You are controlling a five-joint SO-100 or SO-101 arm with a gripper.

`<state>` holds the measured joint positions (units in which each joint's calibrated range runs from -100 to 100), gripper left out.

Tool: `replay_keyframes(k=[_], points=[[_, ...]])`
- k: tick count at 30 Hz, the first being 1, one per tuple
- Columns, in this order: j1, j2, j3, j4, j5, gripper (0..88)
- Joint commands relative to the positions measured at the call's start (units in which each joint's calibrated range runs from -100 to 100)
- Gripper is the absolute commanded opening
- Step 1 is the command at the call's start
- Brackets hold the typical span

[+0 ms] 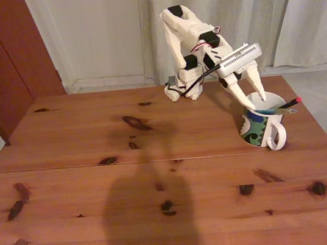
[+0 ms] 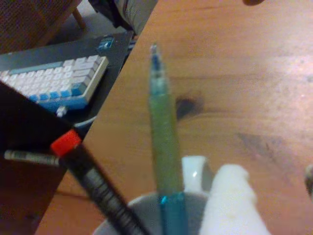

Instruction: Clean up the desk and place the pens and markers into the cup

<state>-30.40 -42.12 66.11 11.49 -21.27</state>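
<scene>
A: Where are the pens?

B: The teal pen (image 2: 165, 142) and the red-tipped black pen (image 2: 93, 176) stand inside the patterned cup (image 1: 254, 128) on the worktop (image 1: 129, 183).

A: And the tool (image 1: 254, 100)?

B: Poised over the cup's rim, fingers spread, grasping nothing.

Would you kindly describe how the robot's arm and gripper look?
The arm is cream-white plastic with black motor blocks at its joints and thin black, red and white cables along it. A silvery-white box sits at the wrist. The gripper has two long, tapering white fingers.
</scene>
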Motion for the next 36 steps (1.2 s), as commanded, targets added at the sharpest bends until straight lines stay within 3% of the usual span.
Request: replay_keyframes(k=[1, 4, 9, 16, 36], points=[[0.93, -2.61, -1.10, 1.63, 0.47, 9.8], [2.05, -2.77, -1.19, 2.75, 0.53, 0.2], [5.83, -3.27, -1.01, 4.30, 1.68, 0.8], [11.86, -11.38, -0.92, 19.01, 5.08, 0.8], [20.63, -23.54, -0.47, 19.69, 4.77, 0.8]])
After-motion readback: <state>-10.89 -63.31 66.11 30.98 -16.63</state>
